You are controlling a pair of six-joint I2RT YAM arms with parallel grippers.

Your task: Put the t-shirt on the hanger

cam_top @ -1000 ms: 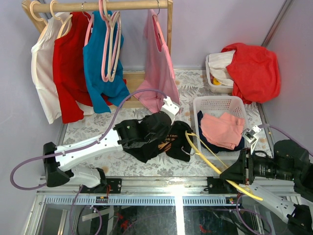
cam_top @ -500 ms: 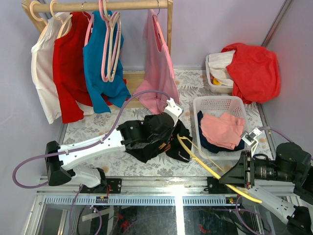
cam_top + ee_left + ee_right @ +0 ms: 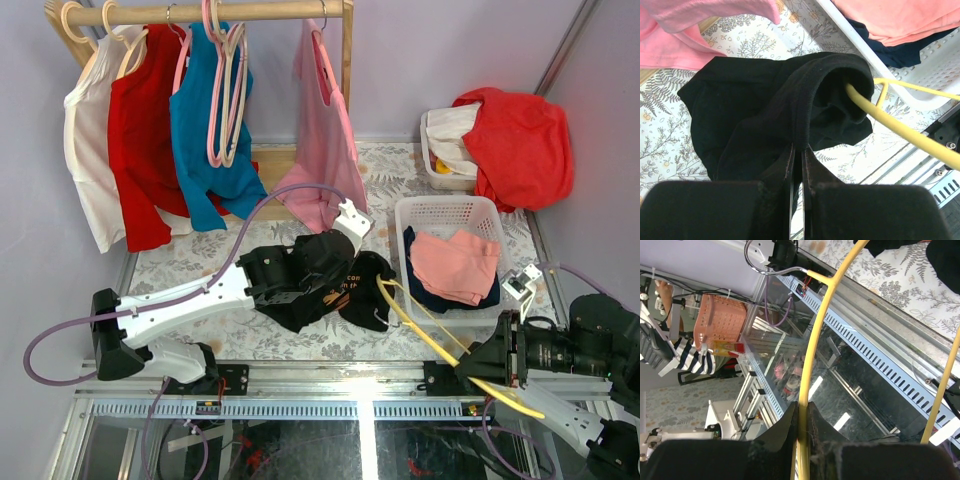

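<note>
The left gripper (image 3: 798, 150) is seen pinched tight on a fold of the black t-shirt (image 3: 755, 100), with hardly any gap left between its jaws. The t-shirt is held bunched up on the flowery table (image 3: 395, 170), just beside the white basket (image 3: 420, 212), and part of it is laid on the table. A round opening in the cloth is held up, and one yellow end of the hanger (image 3: 905, 132) is poked into it. Which opening it is cannot be told. The right gripper (image 3: 802, 407) is closed on the thin yellow bar of the hanger, so its jaws are kept only a little apart by the bar. The hanger is held slanted over the near edge of the table. Its metal hook (image 3: 765, 262) is seen far out from the gripper in the right wrist view. Pink and dark clothes are piled in the basket. A pink shirt (image 3: 325, 140) is hung on the wooden rail behind the t-shirt
</note>
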